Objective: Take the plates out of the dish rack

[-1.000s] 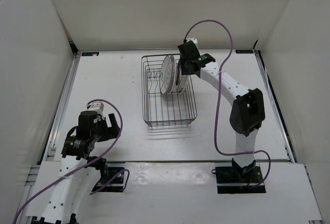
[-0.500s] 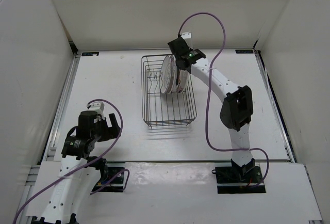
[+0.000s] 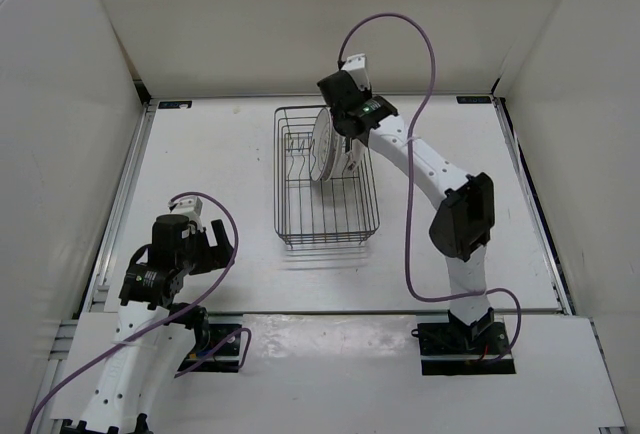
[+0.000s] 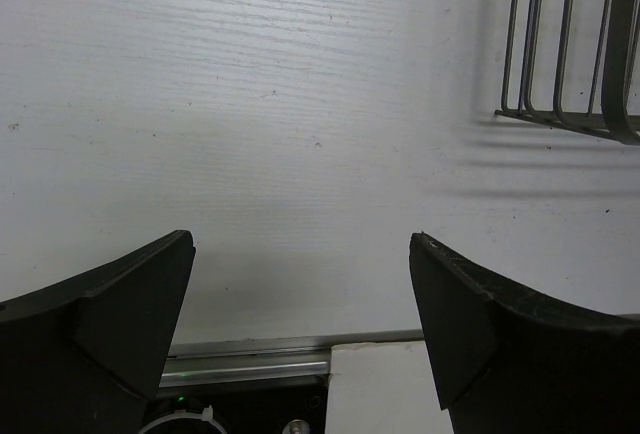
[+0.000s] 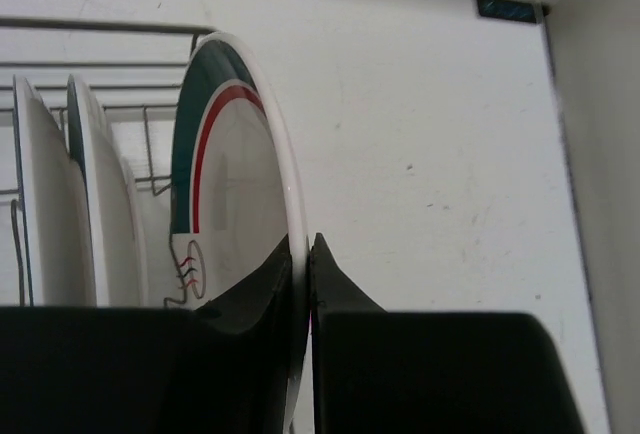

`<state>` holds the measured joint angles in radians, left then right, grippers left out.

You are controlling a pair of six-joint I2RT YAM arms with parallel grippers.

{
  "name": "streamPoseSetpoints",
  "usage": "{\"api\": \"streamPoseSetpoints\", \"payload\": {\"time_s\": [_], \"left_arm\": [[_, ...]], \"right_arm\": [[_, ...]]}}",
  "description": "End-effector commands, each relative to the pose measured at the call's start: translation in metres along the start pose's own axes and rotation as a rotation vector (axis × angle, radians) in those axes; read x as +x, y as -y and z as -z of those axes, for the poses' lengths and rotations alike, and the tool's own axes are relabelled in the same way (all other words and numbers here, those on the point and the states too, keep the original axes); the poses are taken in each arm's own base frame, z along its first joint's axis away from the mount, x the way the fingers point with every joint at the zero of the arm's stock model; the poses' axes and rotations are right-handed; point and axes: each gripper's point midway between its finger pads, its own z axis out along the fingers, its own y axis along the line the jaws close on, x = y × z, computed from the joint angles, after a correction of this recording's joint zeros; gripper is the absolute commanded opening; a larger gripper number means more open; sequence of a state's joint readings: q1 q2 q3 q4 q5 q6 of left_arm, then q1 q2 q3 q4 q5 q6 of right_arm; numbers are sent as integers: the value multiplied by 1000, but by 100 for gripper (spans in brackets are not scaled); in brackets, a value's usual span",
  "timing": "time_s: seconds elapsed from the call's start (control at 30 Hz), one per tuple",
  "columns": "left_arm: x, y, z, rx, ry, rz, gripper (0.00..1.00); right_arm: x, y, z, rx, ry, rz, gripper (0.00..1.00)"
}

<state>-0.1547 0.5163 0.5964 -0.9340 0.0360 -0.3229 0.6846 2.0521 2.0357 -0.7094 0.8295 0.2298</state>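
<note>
In the right wrist view we see the right gripper (image 5: pixel 302 252) with its jaws clenched on the rim of the ringed plate (image 5: pixel 235 174), one on each face. Its black fingers cover the plate's lower part, so we cannot tell whether it sits between the tines. Two more plates (image 5: pixel 100 214) stand upright just beside it, cut off below. From above, the dish rack (image 3: pixel 327 216) lies on the surface (image 3: pixel 200 154), its plates at the far end, partly behind the arm. The left gripper (image 4: pixel 300 249) hovers well apart from the rack, jaws released and holding nothing.
</note>
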Motion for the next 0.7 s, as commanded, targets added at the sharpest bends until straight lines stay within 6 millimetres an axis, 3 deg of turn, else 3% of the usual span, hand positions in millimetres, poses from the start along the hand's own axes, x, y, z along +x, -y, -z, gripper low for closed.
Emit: {"api": "streamPoseSetpoints", "payload": {"time_s": [0.0,0.13,0.17,0.23,0.3,0.33,0.37,0.4,0.43,0.47,0.5,0.53,0.57,0.6,0.67], "left_arm": [[-1,2,-2,14,6,-1,100],[-2,3,-2,14,8,-1,100],[0,3,-2,15,2,-3,100],[0,2,-3,11,0,-3,100],[0,1,-2,7,-1,1,100],[0,1,-3,7,-1,-1,100],[0,2,-2,9,1,0,100],[0,2,-2,9,1,0,100],[0,2,-2,10,1,1,100],[0,1,-2,7,4,2,100],[1,1,-3,7,0,1,100],[0,2,-3,10,1,1,100],[0,2,-3,9,1,0,100],[0,1,-3,6,-1,0,100],[1,2,-3,9,-4,1,100]], "right_arm": [[-92,58,70,78,263,-179,0],[-111,88,98,169,361,-162,0],[-106,97,98,228,357,-125,0],[-115,122,113,311,394,-123,0],[-106,148,122,390,394,-107,0],[-96,153,118,405,385,-123,0],[-92,166,127,403,393,-157,0],[-70,168,113,389,353,-159,0],[-58,197,125,373,368,-299,0],[-42,196,120,306,326,-289,0],[-1,183,100,249,247,-285,0],[2,213,114,223,276,-410,0],[11,216,111,209,278,-441,0],[45,207,101,137,223,-452,0],[66,208,90,121,178,-478,0]]}}
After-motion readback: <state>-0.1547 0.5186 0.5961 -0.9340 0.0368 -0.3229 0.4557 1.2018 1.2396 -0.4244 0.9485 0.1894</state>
